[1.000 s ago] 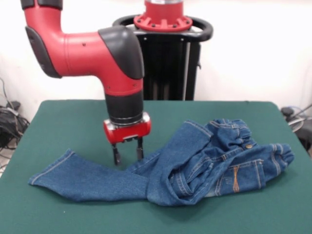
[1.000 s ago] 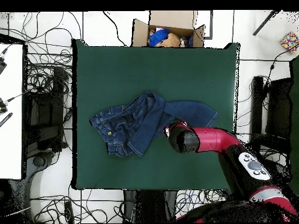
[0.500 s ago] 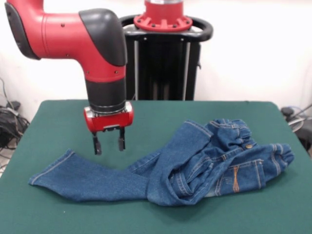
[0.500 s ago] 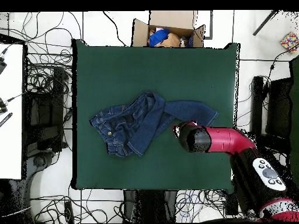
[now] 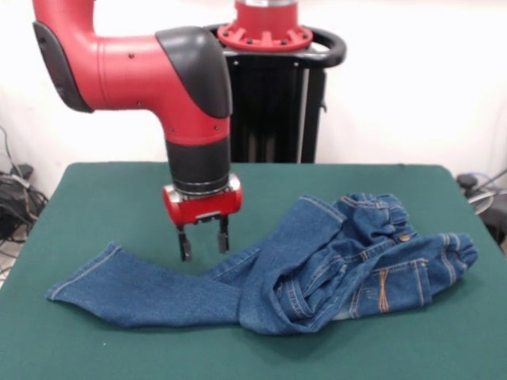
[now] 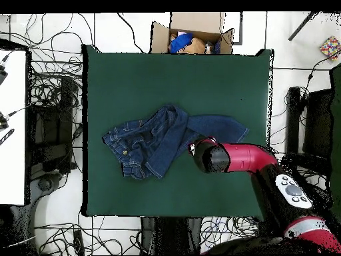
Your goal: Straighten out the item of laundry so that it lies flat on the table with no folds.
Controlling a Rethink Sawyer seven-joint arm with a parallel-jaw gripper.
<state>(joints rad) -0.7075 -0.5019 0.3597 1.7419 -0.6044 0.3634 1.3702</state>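
The item of laundry, a small pair of blue jeans (image 5: 317, 265) (image 6: 156, 140), lies crumpled on the green table (image 5: 119, 198) (image 6: 133, 73). One leg stretches flat to the left in the front view, and the waistband and other leg are bunched and folded over at the right. My gripper (image 5: 202, 244) hangs open just above the table, behind the stretched leg near where it meets the bunched part, with nothing between its fingers. In the overhead view the arm (image 6: 233, 158) hides the gripper.
A cardboard box (image 6: 193, 37) with coloured items sits off the table's far edge in the overhead view. Cables lie on the floor around the table. A black stand (image 5: 273, 95) rises behind the table.
The gripper has swung back to the right in the front view and come down lower, toward the jeans' stretched leg. It stays open. The jeans have not moved.
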